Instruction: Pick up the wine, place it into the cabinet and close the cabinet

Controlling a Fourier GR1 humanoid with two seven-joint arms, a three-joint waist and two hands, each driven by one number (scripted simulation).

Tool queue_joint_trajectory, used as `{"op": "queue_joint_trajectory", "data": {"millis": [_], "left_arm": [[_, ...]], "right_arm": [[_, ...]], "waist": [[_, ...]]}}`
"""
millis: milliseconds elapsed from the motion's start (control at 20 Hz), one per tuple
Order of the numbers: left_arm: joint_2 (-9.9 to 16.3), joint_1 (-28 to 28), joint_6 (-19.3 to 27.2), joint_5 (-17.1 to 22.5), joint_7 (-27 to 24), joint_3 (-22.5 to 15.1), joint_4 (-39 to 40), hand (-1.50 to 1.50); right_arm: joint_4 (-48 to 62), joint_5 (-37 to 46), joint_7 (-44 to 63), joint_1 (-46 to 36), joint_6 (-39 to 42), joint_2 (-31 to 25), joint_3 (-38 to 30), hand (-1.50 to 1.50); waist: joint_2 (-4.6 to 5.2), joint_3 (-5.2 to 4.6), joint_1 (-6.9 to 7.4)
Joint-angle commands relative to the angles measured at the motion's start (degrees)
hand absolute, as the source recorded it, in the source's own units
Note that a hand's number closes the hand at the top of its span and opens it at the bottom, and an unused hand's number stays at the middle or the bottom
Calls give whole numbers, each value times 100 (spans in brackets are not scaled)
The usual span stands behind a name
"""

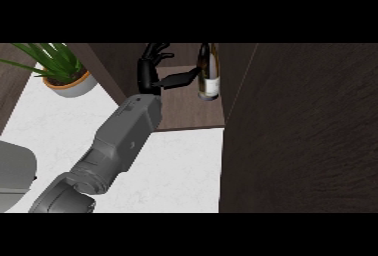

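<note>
My left hand reaches up from the lower left of the head view, the grey forearm running across the white table and into the open cabinet. The fingers are relaxed and spread, pointing up toward the back of the cabinet and holding nothing. My thumb sticks out to the right, toward the wine, and its tip lies just at the bottle's left side; I cannot tell whether it touches the glass.

The wine stands on the cabinet's brown shelf, inside the compartment, close to the right-hand wall. It is a dark bottle with a pale label low on its body, its neck pointing toward the top of the view.

The cabinet door is a broad dark brown panel filling the right half of the view, swung open and standing beside the shelf.

A potted plant with long green leaves in an orange-rimmed pot sits on the table at the upper left, well apart from my hand.
</note>
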Motion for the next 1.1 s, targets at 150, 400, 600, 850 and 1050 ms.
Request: {"op": "queue_joint_trajectory", "data": {"millis": [150,400,600,850,1050], "left_arm": [[106,43,110,-204,115,-71,311,-150],[257,73,205,-337,67,-124,391,-150],[102,239,333,-238,-308,27,319,-150],[158,263,179,-224,-440,116,235,-150],[99,164,147,-218,-400,166,245,-150]], "right_arm": [[-346,-183,264,-244,-169,-37,-45,-150],[-392,-339,104,30,-9,-130,-214,-150],[-152,-329,-48,-100,109,-113,-121,-150],[-219,-161,-15,19,33,4,82,-150],[-417,-394,203,-19,-10,-112,-79,-150]], "waist": [[27,-24,57],[41,-20,-9],[107,-24,-101],[70,-26,-32],[68,-27,-74]]}}
